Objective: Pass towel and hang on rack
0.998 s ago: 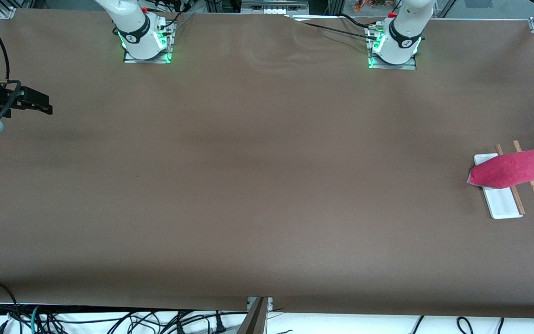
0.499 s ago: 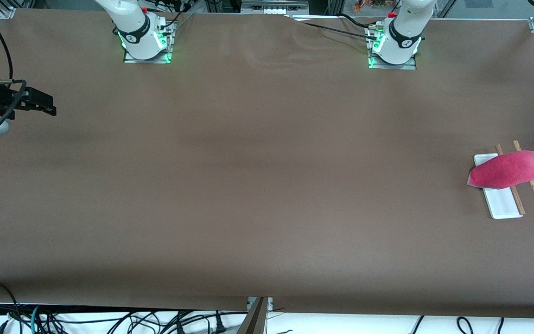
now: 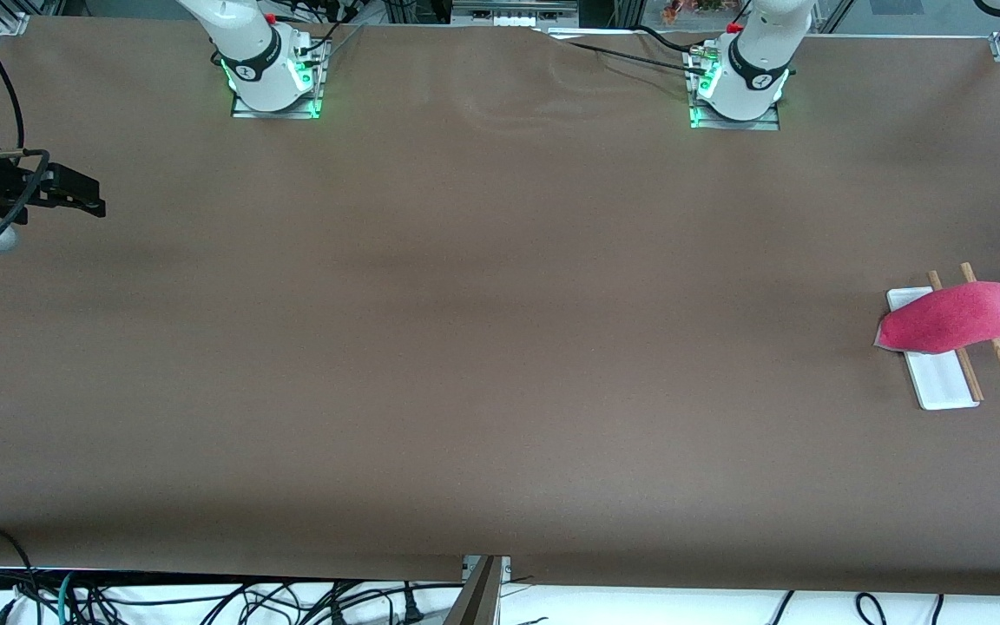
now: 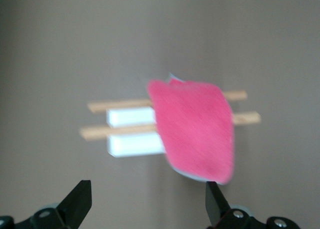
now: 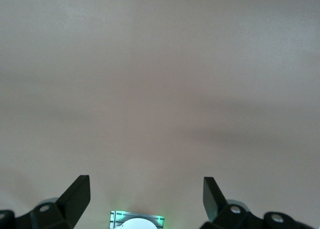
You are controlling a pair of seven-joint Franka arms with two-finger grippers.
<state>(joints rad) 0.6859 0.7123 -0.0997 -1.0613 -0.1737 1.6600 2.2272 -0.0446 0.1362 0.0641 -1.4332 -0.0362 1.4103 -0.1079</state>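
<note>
the towel (image 4: 192, 130) lies draped over both rods of the rack (image 4: 131, 130), below the left gripper (image 4: 147, 206) – fingers apart, empty – while the right gripper (image 5: 146, 199) waits spread over bare table; hanging unevenly, the cloth may slide off.

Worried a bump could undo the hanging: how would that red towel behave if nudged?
The towel is probably floppy: it sags over both rods of the rack. It looks light. It hangs unevenly, so a nudge might slide it off. The open left tool is clear of it.
</note>
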